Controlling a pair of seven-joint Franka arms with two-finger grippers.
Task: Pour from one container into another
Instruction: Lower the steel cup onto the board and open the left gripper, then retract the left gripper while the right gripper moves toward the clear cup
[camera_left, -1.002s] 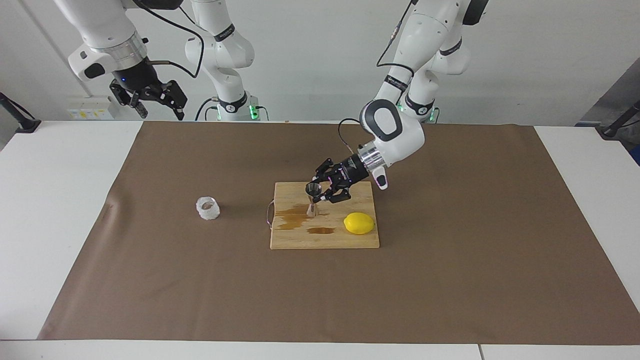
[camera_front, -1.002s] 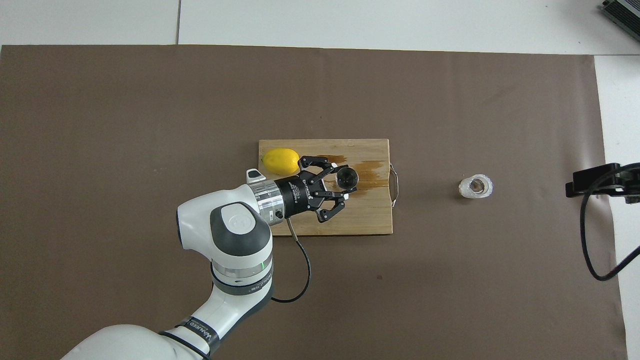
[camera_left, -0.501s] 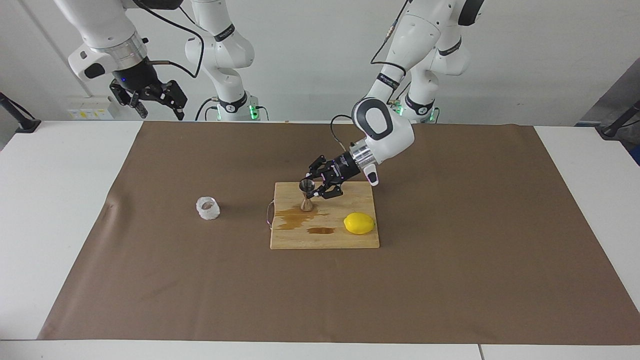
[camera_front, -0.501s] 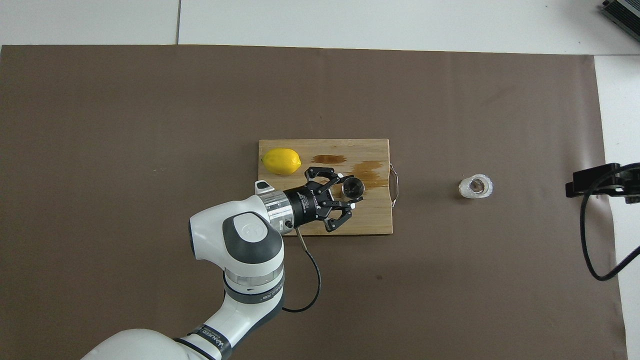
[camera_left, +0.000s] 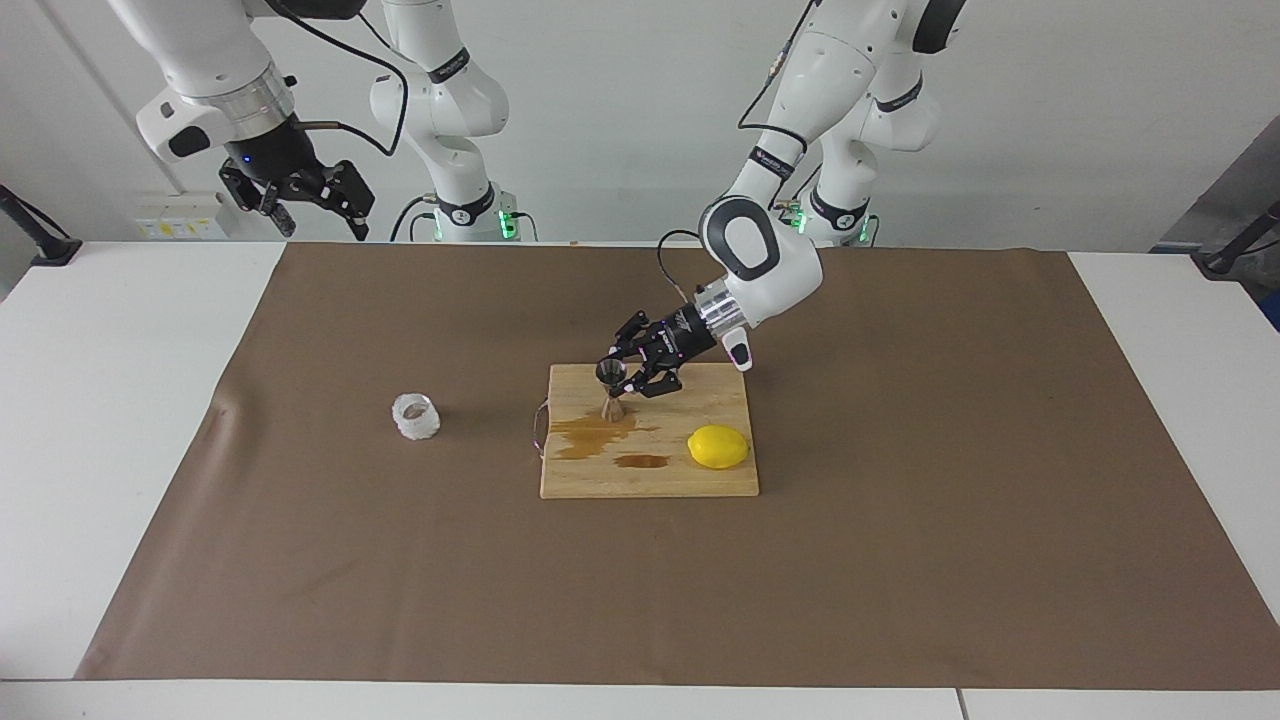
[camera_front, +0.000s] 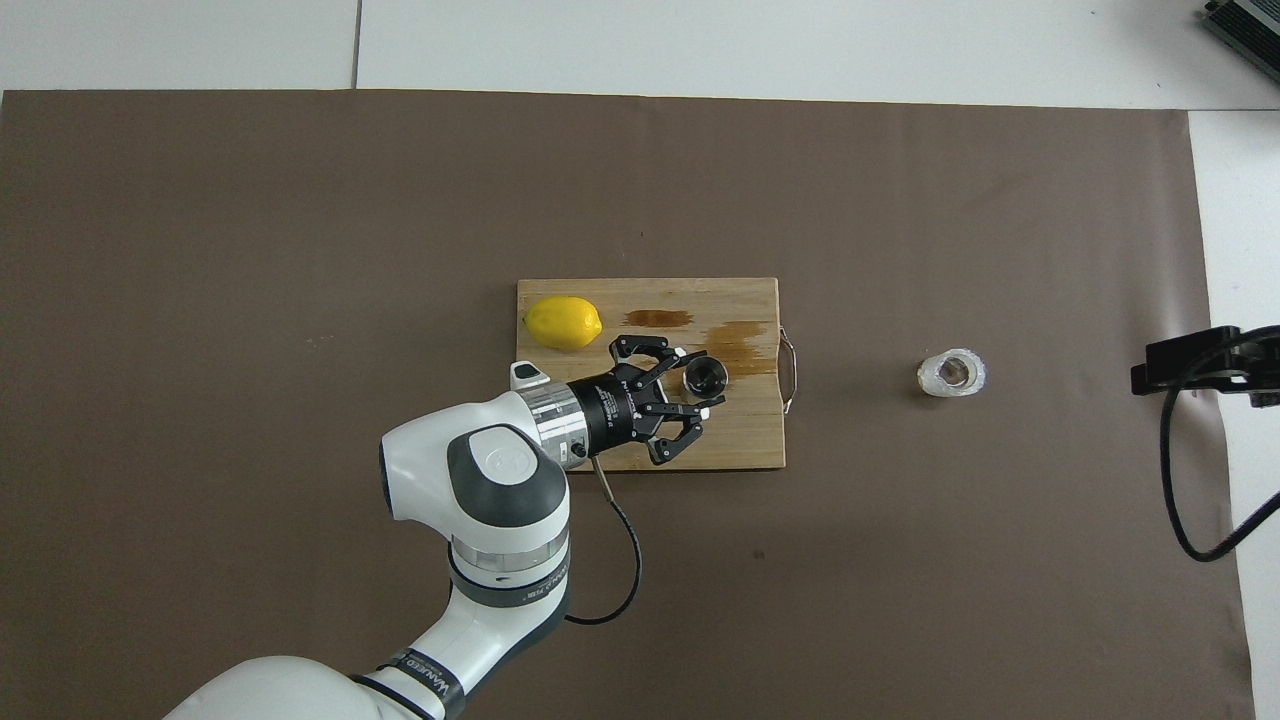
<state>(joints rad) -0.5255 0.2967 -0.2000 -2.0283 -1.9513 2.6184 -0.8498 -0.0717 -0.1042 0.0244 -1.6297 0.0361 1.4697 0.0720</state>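
Jigger (camera_left: 611, 391) first, upright on its flared lower cone, long axis vertical, on the part of the cutting board (camera_left: 650, 485) nearest the robots. The left gripper (camera_left: 628, 378) is low and slanted right at the jigger's upper cone, coming in from the left arm's end. Clamped or let go? I cannot tell from here.

Up high at its own end of the table, the right gripper (camera_left: 305, 200) waits, jaws spread, nothing in them.

A little farther out, the glass cup (camera_left: 415, 417) stands mouth-up on the brown mat (camera_left: 900, 450), off the board toward the right arm's end and well apart from the jigger.

That's the crux: the cup lies away from the left gripper, on the right arm's end of the table, so the right arm looks better placed to fetch it.

Farther still on the board are wet brown stains (camera_left: 600, 437), then the lemon (camera_left: 718, 447).
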